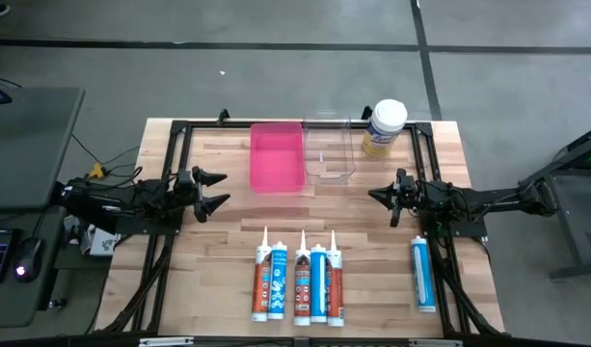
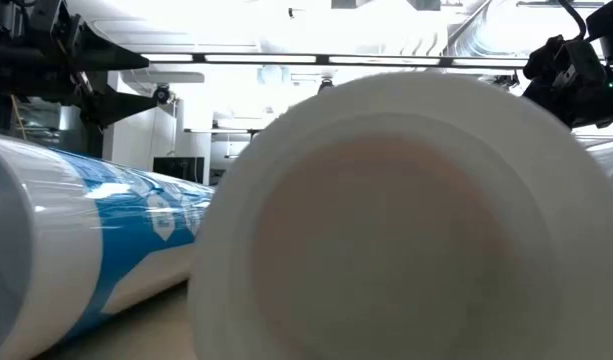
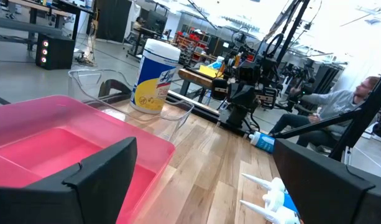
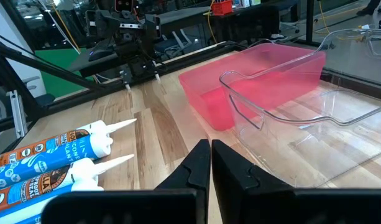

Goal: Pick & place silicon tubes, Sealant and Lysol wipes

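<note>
Several caulk tubes point(image 1: 300, 281) lie side by side on the wooden table near its front edge, nozzles toward the far edge. Another tube point(image 1: 423, 274) lies alone at the front right. The Lysol wipes canister point(image 1: 384, 126), with white lid and yellow label, stands upright at the far edge; it also shows in the left wrist view point(image 3: 155, 76). My left gripper point(image 1: 214, 193) is open and empty at the table's left, above the wood. My right gripper point(image 1: 384, 197) is shut and empty at the right, its fingertips meeting in the right wrist view point(image 4: 211, 163).
A pink bin point(image 1: 276, 155) and a clear plastic container point(image 1: 330, 149) stand side by side at the far middle. Black frame rails point(image 1: 170, 164) run along the table's sides. A person sits beyond the table in the left wrist view point(image 3: 339, 106). Bare wood lies between the grippers.
</note>
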`<state>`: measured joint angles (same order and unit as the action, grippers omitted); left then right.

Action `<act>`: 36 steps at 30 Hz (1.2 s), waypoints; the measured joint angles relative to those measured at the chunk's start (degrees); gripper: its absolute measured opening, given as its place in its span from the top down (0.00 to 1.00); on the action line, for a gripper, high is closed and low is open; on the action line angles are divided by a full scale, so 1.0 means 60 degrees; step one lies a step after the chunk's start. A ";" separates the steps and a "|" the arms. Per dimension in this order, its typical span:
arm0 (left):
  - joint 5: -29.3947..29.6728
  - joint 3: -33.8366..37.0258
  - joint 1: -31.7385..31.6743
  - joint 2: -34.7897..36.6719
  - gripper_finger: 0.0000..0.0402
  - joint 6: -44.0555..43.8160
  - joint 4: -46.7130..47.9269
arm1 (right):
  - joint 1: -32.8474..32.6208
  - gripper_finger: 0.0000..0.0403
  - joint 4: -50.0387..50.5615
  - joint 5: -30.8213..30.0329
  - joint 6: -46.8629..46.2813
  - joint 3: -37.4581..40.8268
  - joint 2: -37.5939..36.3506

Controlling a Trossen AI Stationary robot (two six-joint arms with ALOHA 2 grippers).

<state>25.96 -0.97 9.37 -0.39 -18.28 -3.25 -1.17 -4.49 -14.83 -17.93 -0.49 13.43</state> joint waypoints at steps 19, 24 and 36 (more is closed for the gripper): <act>0.0000 0.0000 0.0000 -0.0001 0.08 -0.0001 0.0000 | 0.0003 0.97 0.0001 0.0003 0.0000 -0.0002 -0.0001; 0.0000 -0.0004 0.0000 0.0000 0.08 -0.0002 0.0000 | 0.0000 0.97 -0.0069 0.0063 -0.0510 0.0000 -0.0003; 0.0000 -0.0002 0.0002 0.0000 0.08 -0.0004 0.0000 | 0.0007 0.97 0.0016 0.1244 -0.4698 -0.0014 0.0011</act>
<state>25.96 -0.98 9.38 -0.39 -18.31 -3.25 -1.13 -4.39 -7.37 -46.12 -0.57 13.50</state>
